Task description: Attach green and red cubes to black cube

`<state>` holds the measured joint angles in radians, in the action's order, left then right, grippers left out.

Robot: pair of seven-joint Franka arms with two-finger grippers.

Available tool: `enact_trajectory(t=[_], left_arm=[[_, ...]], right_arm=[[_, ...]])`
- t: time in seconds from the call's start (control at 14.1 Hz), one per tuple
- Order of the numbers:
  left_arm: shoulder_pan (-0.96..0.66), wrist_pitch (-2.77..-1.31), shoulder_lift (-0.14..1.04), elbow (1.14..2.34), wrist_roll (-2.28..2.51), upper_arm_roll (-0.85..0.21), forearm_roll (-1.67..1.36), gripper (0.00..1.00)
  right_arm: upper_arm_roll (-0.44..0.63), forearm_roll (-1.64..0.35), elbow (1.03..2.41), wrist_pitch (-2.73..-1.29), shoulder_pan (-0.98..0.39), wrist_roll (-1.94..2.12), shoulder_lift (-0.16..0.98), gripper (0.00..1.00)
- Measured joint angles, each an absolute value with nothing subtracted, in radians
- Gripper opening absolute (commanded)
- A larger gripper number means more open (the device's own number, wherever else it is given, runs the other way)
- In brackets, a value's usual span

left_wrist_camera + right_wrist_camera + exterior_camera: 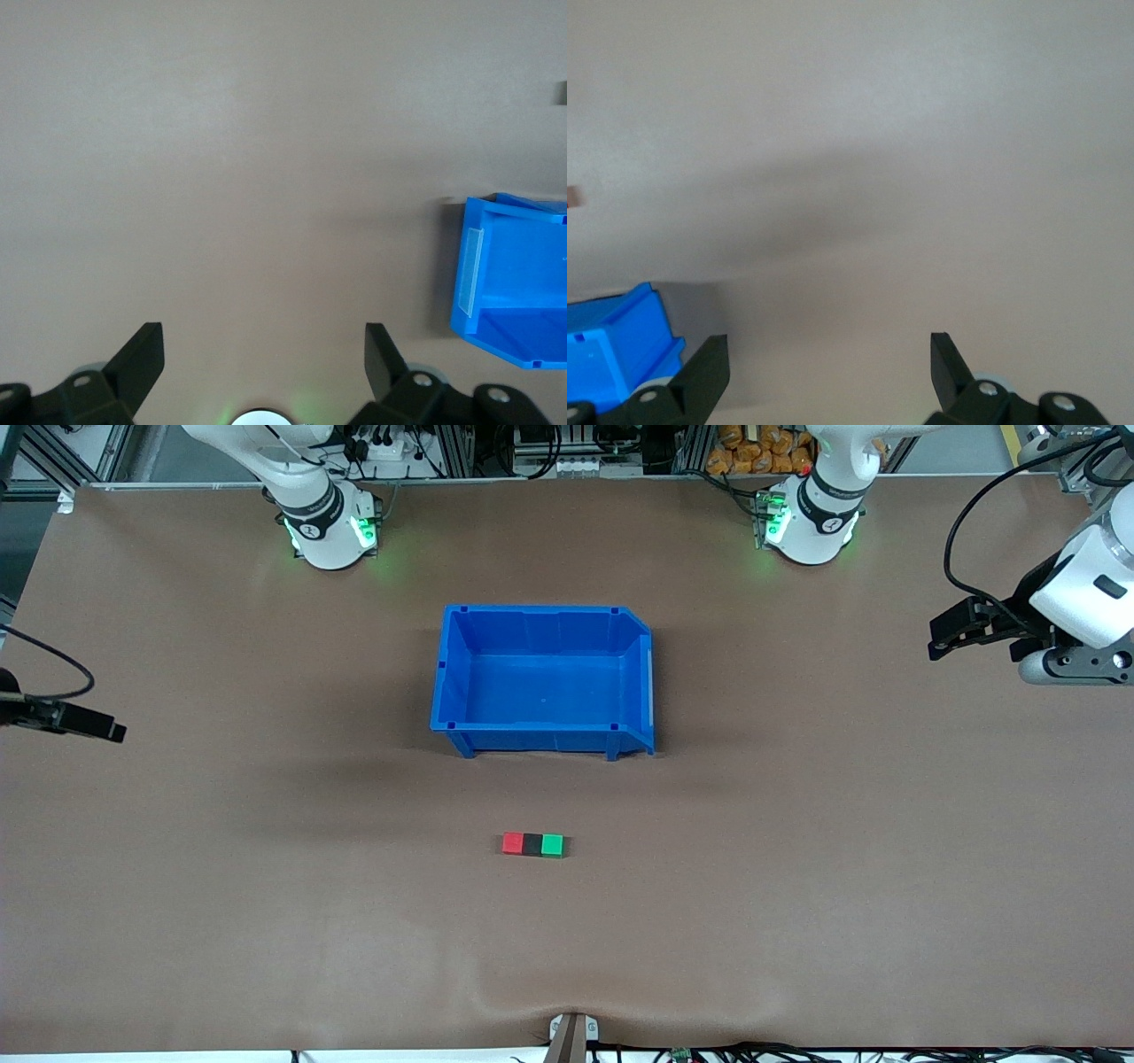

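The red cube, the black cube and the green cube lie touching in one row on the brown table, black in the middle, red toward the right arm's end. The row is nearer to the front camera than the blue bin. My left gripper is open and empty over the left arm's end of the table, far from the cubes; its wrist view shows bare table between the fingers. My right gripper is open and empty over the right arm's end of the table.
The blue bin is empty and stands mid-table. Its wall shows in the left wrist view and a corner in the right wrist view. A bracket sits at the table edge nearest the front camera.
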<state>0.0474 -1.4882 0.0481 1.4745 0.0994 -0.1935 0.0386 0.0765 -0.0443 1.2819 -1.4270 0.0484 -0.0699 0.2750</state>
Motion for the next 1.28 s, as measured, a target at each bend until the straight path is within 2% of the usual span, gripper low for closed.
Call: enact_trajectory(t=[0.57,1.28], left_arm=[[0.048,-1.488,0.048,1.475,0.099,-0.193,0.039,1.0],[0.049,-1.488,0.048,1.475,0.099,-0.193,0.039,1.0]], right_arm=[[0.073,-0.045,1.294,-1.371,0.07,-0.07,0.201,1.0],[0.08,-0.039,1.295,-1.346,0.093,-0.022,0.176,1.0]])
